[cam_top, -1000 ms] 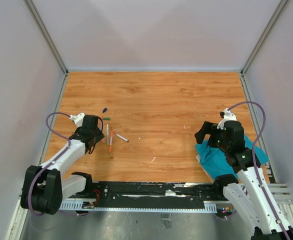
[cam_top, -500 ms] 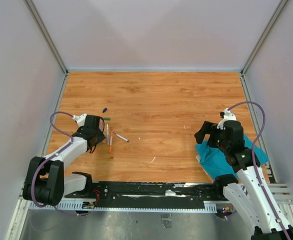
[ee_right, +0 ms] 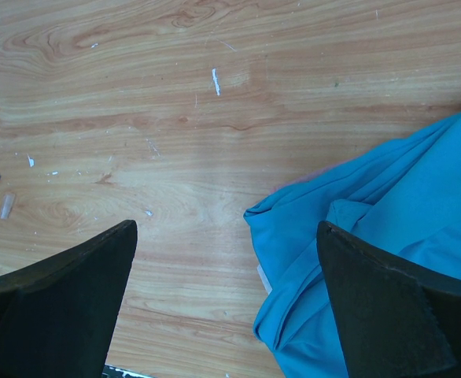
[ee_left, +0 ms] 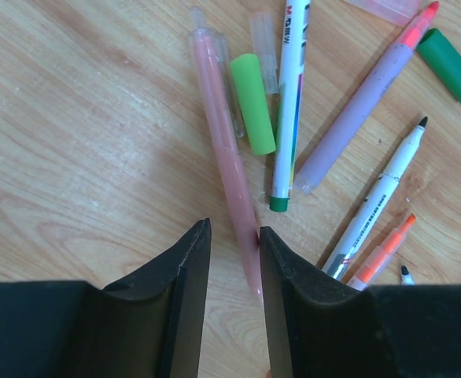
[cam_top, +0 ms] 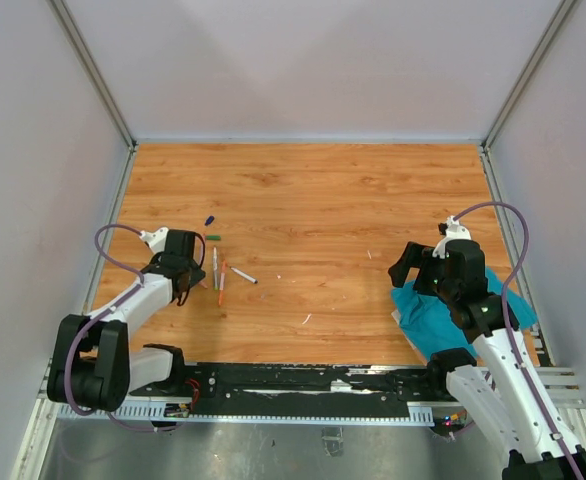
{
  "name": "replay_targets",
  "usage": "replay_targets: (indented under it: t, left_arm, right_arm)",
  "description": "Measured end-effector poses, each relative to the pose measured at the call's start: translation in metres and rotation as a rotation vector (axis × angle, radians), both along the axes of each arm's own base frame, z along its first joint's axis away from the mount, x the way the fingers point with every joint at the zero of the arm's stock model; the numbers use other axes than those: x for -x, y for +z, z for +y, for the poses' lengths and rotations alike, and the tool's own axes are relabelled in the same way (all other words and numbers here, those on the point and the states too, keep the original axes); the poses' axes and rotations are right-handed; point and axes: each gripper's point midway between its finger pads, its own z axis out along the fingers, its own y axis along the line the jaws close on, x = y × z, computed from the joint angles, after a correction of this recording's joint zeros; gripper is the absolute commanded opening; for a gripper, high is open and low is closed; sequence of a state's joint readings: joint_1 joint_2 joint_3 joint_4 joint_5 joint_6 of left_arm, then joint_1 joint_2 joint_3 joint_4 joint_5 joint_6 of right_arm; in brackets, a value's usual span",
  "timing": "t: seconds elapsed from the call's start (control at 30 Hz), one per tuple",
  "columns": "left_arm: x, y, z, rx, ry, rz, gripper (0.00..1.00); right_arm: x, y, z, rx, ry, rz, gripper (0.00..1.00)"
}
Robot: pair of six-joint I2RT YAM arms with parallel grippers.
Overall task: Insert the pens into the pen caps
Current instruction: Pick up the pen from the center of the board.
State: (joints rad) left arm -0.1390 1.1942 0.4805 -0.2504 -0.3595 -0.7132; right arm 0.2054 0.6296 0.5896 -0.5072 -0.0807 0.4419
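While poised by tabletop's left edge: narrow gap at left gripper (ee_left: 234, 228), pink pen (ee_left: 219, 134) against one finger, not clamped. Wide open at right gripper (ee_right: 226, 224), empty, at teal cloth (ee_right: 388, 205) edge.

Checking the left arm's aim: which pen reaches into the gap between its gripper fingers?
The translucent pink pen: its near end lies between the fingers of the left gripper, close along one. The other pens all lie outside the gap.

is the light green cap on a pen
No, the light green cap lies loose between the pink pen and the white pen.
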Motion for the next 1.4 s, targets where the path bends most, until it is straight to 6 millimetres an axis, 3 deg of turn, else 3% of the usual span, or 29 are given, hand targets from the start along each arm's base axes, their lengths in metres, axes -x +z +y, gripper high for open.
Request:
replay_targets:
  t: [0.37, 0.43, 0.6, 0.77, 0.9, 1.03, 1.4]
  left_arm:
    - [0.000, -0.003, 0.005, 0.012, 0.013, 0.013, 0.35]
    - [0.000, -0.003, 0.005, 0.013, 0.013, 0.012, 0.43]
    - [0.003, 0.001, 0.007, 0.009, 0.011, 0.014, 0.50]
    - [-0.002, 0.027, 0.007, 0.010, 0.006, -0.049, 0.53]
    - [-0.021, 0.060, 0.003, 0.013, -0.023, -0.140, 0.49]
    - [-0.040, 0.073, -0.003, 0.013, -0.075, -0.169, 0.45]
    - [-0.073, 0.035, -0.011, -0.043, -0.223, -0.026, 0.37]
  right_arm:
    - [0.000, 0.000, 0.000, 0.000, 0.000, 0.000, 0.97]
    - [0.000, 0.000, 0.000, 0.001, 0.000, -0.001, 0.97]
    - [0.000, 0.001, 0.000, 0.001, 0.000, -0.003, 0.97]
    - [0.001, 0.002, 0.000, 0.000, 0.000, -0.008, 0.97]
    - [0.002, 0.001, -0.001, 0.003, 0.003, -0.005, 0.97]
    - [0.002, 0.001, 0.000, 0.006, 0.013, -0.007, 0.97]
    - [0.006, 0.004, 0.010, -0.011, 0.091, -0.019, 0.97]
